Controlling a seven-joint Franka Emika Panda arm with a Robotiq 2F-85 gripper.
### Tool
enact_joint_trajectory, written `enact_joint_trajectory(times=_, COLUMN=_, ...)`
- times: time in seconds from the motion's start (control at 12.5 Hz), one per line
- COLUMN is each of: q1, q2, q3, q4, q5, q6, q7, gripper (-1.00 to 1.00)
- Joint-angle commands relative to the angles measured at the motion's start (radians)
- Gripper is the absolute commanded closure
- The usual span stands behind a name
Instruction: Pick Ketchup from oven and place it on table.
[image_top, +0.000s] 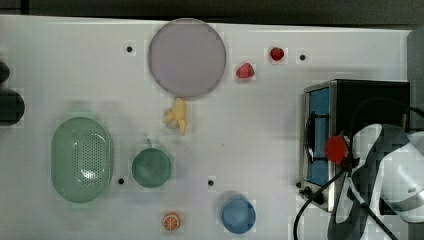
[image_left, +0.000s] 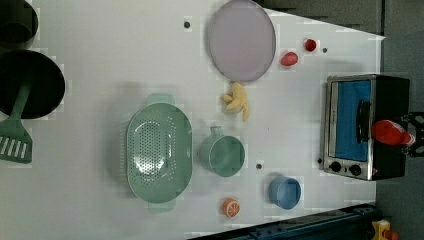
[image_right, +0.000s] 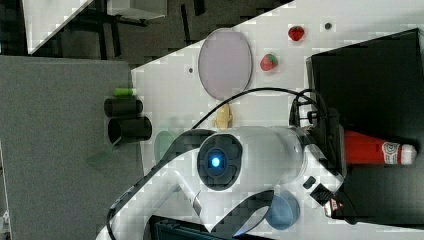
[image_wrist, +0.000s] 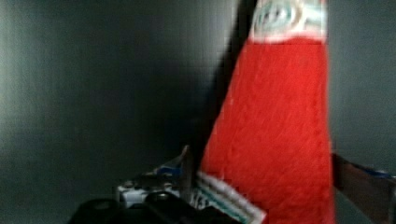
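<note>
One ketchup (image_right: 372, 148) bottle lies on top of the oven (image_right: 370, 65), not inside; the gripper (image_right: 336, 145) stands open at its base, ready to clamp.

Ketchup bottle (image_right: 377, 151) lying atop toaster oven (image_top: 350, 100), at the top view's right end of table (image_top: 50, 65). Plate (image_top: 186, 57) far centre; colander (image_top: 81, 160) left; mug (image_top: 151, 168) just right of colander.
</note>
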Motion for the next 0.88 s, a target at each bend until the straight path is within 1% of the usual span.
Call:
enact_joint_trajectory(times=0.08, q1=0.01, q2=-0.026, q3=0.006, q4=0.031, q5=0.045, q6=0.013, q7=0.052, gripper=-1.0)
enact_joint_trajectory(times=0.16, q1=0.009, q2=-0.017, q3=0.006, q4=0.029, q5=0.045, q6=0.013, q7=0.052, gripper=-0.93)
enact_joint_trajectory(times=0.32, q1=0.013, q2=-0.013, q3=0.007, q4=0.03, q5=0.046, q6=0.013, q7=0.052, gripper=-0.43)
enact_joint_trajectory(times=0.4, q1=0.011, q2=-0.012, q3=0.005, q4=0.031, q5=0.046, q6=0.013, q7=0.052, gripper=-0.29)
enact_joint_trajectory(times=0.64, q1=0.018, q2=-0.028, q3=0.007, q4=0.062, q5=0.039, q6=0.002, q7=0.051, gripper=-0.29)
enact_joint_trajectory(times=0.8, q1=0.043, q2=-0.057, q3=0.008, q4=0.119, q5=-0.003, q6=-0.052, q7=0.049, gripper=-0.29)
enact_joint_trajectory(times=0.88, q1=0.059, q2=-0.077, q3=0.008, q4=0.156, q5=-0.034, q6=-0.106, q7=0.046, gripper=-0.29)
